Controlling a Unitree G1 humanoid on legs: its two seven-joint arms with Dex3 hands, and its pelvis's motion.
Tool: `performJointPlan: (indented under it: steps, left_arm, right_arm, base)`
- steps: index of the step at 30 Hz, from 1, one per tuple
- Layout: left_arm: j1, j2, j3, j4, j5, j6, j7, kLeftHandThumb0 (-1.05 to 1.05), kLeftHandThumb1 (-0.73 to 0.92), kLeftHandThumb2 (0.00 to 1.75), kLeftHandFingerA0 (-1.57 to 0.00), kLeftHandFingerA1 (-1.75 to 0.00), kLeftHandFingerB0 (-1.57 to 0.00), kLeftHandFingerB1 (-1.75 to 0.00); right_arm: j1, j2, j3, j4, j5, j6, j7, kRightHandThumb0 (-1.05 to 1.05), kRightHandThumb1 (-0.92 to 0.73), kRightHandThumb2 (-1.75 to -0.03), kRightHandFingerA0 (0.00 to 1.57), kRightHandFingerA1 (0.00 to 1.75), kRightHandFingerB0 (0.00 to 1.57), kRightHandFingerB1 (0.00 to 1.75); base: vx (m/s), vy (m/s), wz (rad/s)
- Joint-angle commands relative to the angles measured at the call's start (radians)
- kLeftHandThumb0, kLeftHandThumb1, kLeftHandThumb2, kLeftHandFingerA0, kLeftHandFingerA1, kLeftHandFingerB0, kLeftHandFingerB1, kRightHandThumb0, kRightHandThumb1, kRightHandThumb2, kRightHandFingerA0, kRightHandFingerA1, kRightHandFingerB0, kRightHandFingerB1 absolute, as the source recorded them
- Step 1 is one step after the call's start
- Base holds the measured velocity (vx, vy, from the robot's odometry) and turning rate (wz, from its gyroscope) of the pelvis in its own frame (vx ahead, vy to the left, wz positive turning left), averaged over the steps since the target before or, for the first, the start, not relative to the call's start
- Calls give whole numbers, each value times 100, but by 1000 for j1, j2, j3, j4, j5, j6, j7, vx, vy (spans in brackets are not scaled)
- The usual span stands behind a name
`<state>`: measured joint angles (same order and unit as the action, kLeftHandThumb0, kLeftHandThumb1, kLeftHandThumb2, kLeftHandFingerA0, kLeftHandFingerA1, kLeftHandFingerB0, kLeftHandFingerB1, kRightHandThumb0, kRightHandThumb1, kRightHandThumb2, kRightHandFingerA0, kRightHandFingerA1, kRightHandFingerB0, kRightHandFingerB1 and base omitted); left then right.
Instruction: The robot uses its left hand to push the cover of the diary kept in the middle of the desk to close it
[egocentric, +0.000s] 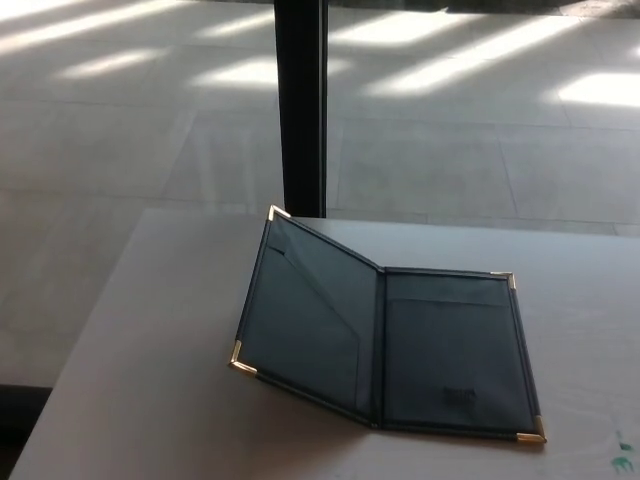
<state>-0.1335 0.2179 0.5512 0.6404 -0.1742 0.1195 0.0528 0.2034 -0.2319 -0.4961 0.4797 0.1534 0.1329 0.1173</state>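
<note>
A dark diary (385, 335) with gold corner caps lies open in the middle of the grey desk (150, 380). Its right half (455, 355) rests flat on the desk. Its left cover (305, 310) is raised at an angle, with the gold corners (243, 360) lifted off the surface. Inner pockets show on both halves. Neither of my hands shows in the head view.
A black vertical post (300, 105) stands behind the desk's far edge. Beyond it is a tiled floor (480, 120) with bright strips of sunlight. A small green mark (624, 458) sits near the desk's right front.
</note>
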Motion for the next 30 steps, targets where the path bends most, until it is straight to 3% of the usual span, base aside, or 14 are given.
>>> performJointPlan:
  steps: [1, 3, 6, 7, 9, 10, 16, 17, 21, 26, 27, 29, 30]
  left_arm:
    - [-142, -9, 260, -128, -296, 113, 194, -105, 92, 72, -66, -60, -60, -54]
    - [-163, -23, 236, -164, -261, 109, 196, -105, 92, 72, -68, -54, -54, -50]
    - [-194, -34, 216, -198, -221, 121, 215, -105, 92, 72, -72, -50, -58, -48]
    - [-255, -50, 179, -226, -221, 120, 188, -99, 72, 114, -60, -60, -53, -57]
    - [-286, -58, 168, -242, -216, 141, 194, -97, 73, 114, -59, -58, -53, -57]
    - [-331, -75, 149, -252, -213, 148, 207, -95, 92, 76, -66, -52, -53, -49]
    - [-480, -142, 86, -280, -204, 197, 253, -93, 92, 81, -59, -55, -46, -48]
    - [-505, -152, 65, -274, -195, 195, 247, -95, 92, 82, -51, -54, -42, -48]
    - [-554, -172, 27, -227, -186, 189, 238, -94, 91, 77, -56, -51, -47, -47]
    - [-562, -225, -41, -165, -170, 158, 226, -89, 92, 84, -51, -51, -39, -45]
    - [-557, -237, -47, -155, -176, 155, 225, -85, 81, 115, -48, -59, -41, -55]
    - [-551, -252, -53, -145, -183, 152, 222, -85, 81, 115, -48, -59, -41, -55]
    - [-523, -267, -79, -143, -163, 147, 214, -94, 91, 85, -60, -55, -44, -48]
  right_arm:
    - [5, -3, -209, -178, 315, 207, 31, -73, -92, -71, 38, 68, 40, 49]
    - [3, -1, -217, -183, 317, 217, 38, -73, -92, -68, 38, 68, 41, 49]
    - [-2, 6, -224, -189, 315, 229, 42, -74, -92, -71, 38, 68, 41, 50]
    - [0, 10, -222, -192, 308, 230, 49, -73, -92, -71, 36, 67, 38, 48]
    - [-1, 14, -227, -198, 304, 243, 47, -73, -92, -73, 38, 68, 39, 48]
    - [-2, 13, -229, -198, 300, 246, 48, -72, -92, -72, 37, 68, 38, 47]
    - [-8, 16, -243, -209, 305, 274, 49, -74, -92, -70, 38, 67, 41, 48]
    - [-6, 18, -246, -219, 308, 283, 49, -73, -92, -70, 36, 66, 39, 47]
    - [-8, 20, -250, -227, 302, 293, 46, -73, -92, -70, 38, 66, 41, 47]
    - [-16, 25, -251, -222, 309, 303, 43, -72, -92, -70, 39, 69, 40, 46]
    - [-16, 27, -250, -226, 309, 305, 40, -71, -92, -70, 40, 68, 42, 47]
    - [-15, 30, -249, -231, 306, 305, 36, -71, -92, -70, 40, 68, 42, 47]
    - [-15, 32, -250, -236, 308, 309, 36, -72, -92, -71, 40, 67, 41, 46]
  base:
    - [0, 0, 0]
    - [0, 0, 0]
    - [0, 0, 0]
    - [0, 0, 0]
    - [0, 0, 0]
    - [0, 0, 0]
    - [0, 0, 0]
    - [0, 0, 0]
    - [0, 0, 0]
    - [0, 0, 0]
    - [0, 0, 0]
    - [0, 0, 0]
    - [0, 0, 0]
